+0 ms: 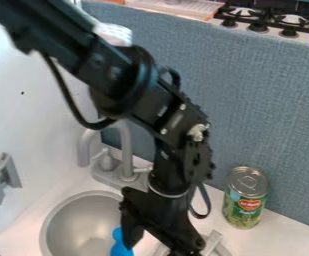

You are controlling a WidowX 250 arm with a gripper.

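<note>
While pincer (155, 249) hangs w/ jaws spread, nothing seen held, blue obj. (121, 245) sits just beside it, at rt. side of sink (66, 220) in view, w/ can (245, 197) on table (283, 235), so prob. early stage: no grip made, handling left.

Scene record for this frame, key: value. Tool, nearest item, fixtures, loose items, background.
tool: black, low over the counter, right of the sink in view
nearest_item: blue item beside it; contact unclear
sink: round grey basin
faucet: grey, behind the basin
loose_item: upright food can, green label, against the panel side
divider: blue-grey panel
background: stove beyond the panel
</note>
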